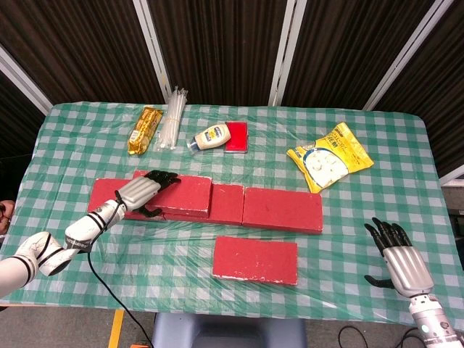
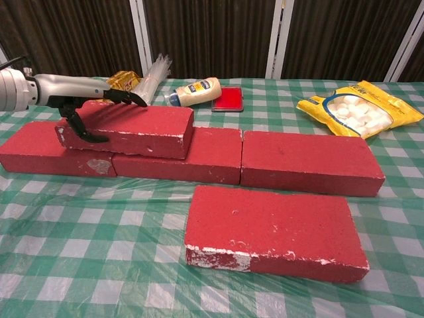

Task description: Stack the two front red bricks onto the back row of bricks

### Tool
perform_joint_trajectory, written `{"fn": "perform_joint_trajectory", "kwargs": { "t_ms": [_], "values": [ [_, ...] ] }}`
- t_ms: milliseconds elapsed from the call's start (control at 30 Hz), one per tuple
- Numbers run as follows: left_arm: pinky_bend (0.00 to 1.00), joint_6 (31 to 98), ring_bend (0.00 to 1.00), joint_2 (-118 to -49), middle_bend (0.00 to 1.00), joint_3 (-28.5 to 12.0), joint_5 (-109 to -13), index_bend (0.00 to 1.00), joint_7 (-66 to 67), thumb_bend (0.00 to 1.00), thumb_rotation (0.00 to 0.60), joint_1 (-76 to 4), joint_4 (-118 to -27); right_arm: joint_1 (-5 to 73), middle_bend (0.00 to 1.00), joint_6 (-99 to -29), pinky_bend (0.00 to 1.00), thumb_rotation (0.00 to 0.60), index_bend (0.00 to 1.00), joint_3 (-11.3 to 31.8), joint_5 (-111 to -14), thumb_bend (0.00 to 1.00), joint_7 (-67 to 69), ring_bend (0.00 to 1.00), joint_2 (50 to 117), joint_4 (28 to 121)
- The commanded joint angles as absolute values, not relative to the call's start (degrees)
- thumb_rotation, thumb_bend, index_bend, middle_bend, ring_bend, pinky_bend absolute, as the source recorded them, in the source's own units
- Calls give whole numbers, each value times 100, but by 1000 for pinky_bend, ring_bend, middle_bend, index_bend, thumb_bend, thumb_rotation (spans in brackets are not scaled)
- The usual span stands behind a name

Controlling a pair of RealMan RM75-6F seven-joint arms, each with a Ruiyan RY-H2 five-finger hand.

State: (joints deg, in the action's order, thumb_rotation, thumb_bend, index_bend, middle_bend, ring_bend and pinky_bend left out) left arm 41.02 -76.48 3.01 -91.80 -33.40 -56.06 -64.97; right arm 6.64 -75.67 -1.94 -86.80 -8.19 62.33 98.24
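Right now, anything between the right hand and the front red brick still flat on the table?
Nothing visible. The right hand sits open to the right of the flat front red brick, with only bare green checked tablecloth between them.

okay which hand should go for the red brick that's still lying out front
Right, probably. The left hand grips the stacked brick at the far left, while the right hand is open, holds nothing, and is nearer the front brick.

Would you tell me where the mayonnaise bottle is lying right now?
The mayonnaise bottle lies on its side at the back of the table, touching the flat red pad on its right, with the clear straw bundle to its left.
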Motion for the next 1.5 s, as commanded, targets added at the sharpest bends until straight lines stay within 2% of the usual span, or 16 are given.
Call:
{"fn": "perform_joint_trajectory", "kwargs": {
  "t_ms": [33,1100,1333,1500],
  "values": [
    [14,4084,0,-7640,0,307,-9170,0,-3347,390,600,-5618,-6518,663,0,-7571,0,600,0,-192,-8678,168,-817,0,6232,9825],
    [29,4281,0,-7231,0,235,-8984,0,-2475,388,600,-5474,-7435,667,0,-7569,0,600,0,-203,-8692,167,-824,0,6229,9834],
    [28,5351,0,-6756,0,264,-9064,0,-1739,390,600,-4855,-8119,683,0,-7692,0,600,0,-280,-9076,167,-728,0,6349,9701],
    [14,6198,0,-6378,0,580,-8950,0,-1089,390,600,-3964,-8641,810,0,-7671,0,600,0,-270,-9355,153,-731,0,6570,9830]
  ]
}}
